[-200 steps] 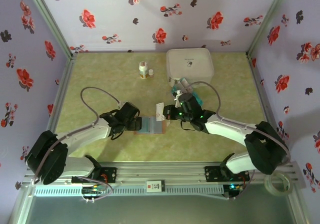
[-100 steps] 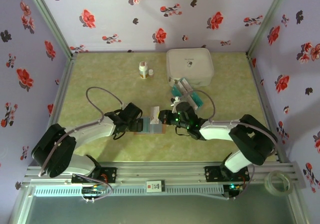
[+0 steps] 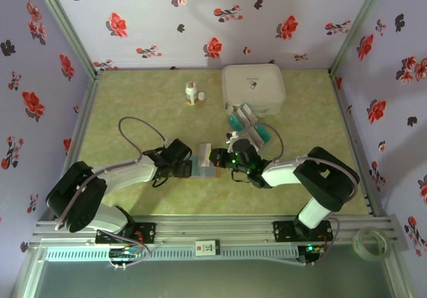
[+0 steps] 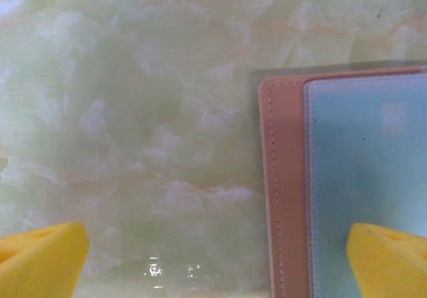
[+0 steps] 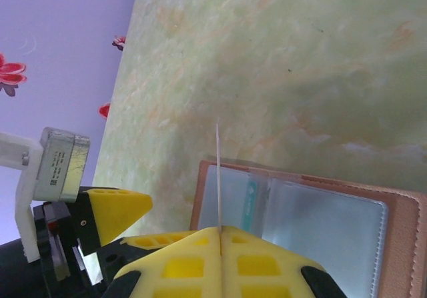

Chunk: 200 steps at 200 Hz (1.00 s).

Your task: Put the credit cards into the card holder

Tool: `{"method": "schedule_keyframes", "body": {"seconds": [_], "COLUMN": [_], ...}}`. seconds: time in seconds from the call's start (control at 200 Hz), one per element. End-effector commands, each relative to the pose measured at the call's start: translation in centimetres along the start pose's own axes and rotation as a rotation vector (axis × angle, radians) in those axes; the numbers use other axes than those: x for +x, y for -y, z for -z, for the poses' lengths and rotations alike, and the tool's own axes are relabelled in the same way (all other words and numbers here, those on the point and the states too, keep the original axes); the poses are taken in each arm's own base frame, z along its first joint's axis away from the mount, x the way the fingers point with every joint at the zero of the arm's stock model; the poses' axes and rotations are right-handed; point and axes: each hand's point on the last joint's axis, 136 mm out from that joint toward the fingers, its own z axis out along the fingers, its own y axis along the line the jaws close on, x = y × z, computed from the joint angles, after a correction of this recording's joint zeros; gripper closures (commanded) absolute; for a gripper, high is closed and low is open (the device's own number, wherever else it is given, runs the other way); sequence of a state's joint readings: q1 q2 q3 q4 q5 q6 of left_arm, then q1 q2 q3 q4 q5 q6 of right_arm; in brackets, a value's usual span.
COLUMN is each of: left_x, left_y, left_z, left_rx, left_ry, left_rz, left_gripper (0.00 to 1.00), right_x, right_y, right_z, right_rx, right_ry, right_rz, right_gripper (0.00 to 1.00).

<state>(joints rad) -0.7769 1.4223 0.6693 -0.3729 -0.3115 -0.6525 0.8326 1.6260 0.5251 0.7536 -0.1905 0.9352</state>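
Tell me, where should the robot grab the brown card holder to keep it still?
Probably the tan stitched edge nearest the left arm, coming from that side. The card holder lies open and flat, so only an edge can be pinched, and the right gripper holds a card above the pockets. The left gripper is open astride that edge.

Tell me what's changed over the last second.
The right gripper, shut on a white card, swung left from beside the card holder to over its open inside, its arm folding in nearer. Nothing was let go. The left gripper stays open at the holder's left edge. The holder, the loose cards and the white box haven't moved.
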Motion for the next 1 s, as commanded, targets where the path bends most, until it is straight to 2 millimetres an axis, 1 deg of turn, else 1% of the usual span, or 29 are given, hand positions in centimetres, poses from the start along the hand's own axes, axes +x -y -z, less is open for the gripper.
{"method": "schedule_keyframes", "body": {"seconds": [0.0, 0.295, 0.77, 0.995], "left_x": [1.0, 1.3, 1.4, 1.5], "left_y": [-0.6, -0.8, -1.0, -0.9], "left_z": [-0.3, -0.3, -0.4, -0.4], "left_rx": [-0.032, -0.043, -0.05, -0.048], "left_ry": [-0.017, -0.017, -0.018, -0.017], "left_rz": [0.008, 0.014, 0.015, 0.014], "left_gripper": [0.0, 0.0, 0.0, 0.0], "right_x": [0.1, 0.7, 1.5, 2.1], "right_y": [-0.3, 0.2, 1.7, 2.0], "right_z": [-0.2, -0.9, -1.0, -1.4], "right_rx": [-0.025, -0.03, -0.006, -0.009], "right_ry": [0.022, 0.012, 0.008, -0.001], "right_rz": [-0.013, -0.031, -0.045, -0.058], "right_gripper": [1.0, 1.0, 1.0, 1.0]}}
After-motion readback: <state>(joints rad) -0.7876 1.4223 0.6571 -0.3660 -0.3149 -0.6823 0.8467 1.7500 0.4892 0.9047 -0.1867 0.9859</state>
